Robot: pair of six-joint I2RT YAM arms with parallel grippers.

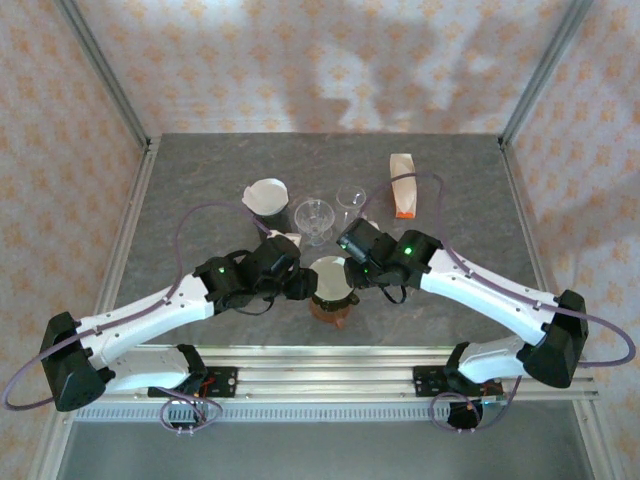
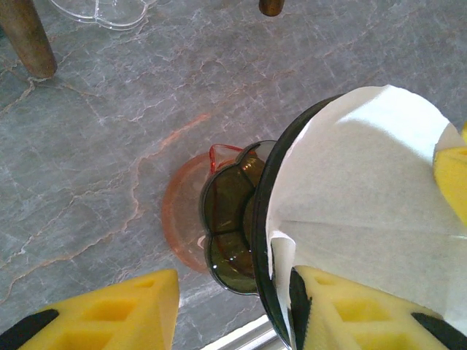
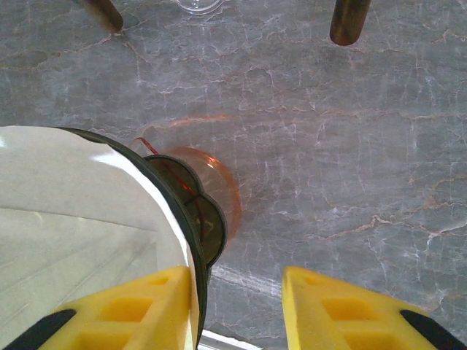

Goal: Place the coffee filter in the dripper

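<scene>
Left hand [image 1: 305, 286]: spread, pinching nothing. In the left wrist view its yellow foam fingers [image 2: 109, 313] stand well apart on either side of the rim of the dark round-rimmed dripper [image 2: 264, 211], one outside it and one over the paper inside.
Right hand [image 1: 352, 275]: spread as well, with nothing gripped. In the right wrist view [image 3: 235, 281] the dripper's rim runs up between the fingers, just beside the one on the paper side, and the other finger is over bare stone.
White paper coffee filter [image 2: 365, 189]: lies opened out inside the dripper, with its edge rising a little above the dark rim. A narrow flap curls at the rim next to the left hand's inner finger.
Dripper's place: in the middle of the grey marbled worktop [image 1: 200, 180], between the two hands and near the front edge.
Orange translucent round base [image 2: 181, 219]: sits under the dripper on the worktop, showing past the dripper's scalloped dark foot.
Clear stemmed glass [image 1: 313, 218]: upright behind the dripper, apart from it.
Second clear glass [image 1: 351, 197]: a little further back and to the right.
Dark holder with a white paper cone [image 1: 266, 195]: back left of the glasses.
White and orange packet [image 1: 402, 185]: lies flat at the back right, well apart from the rest.
</scene>
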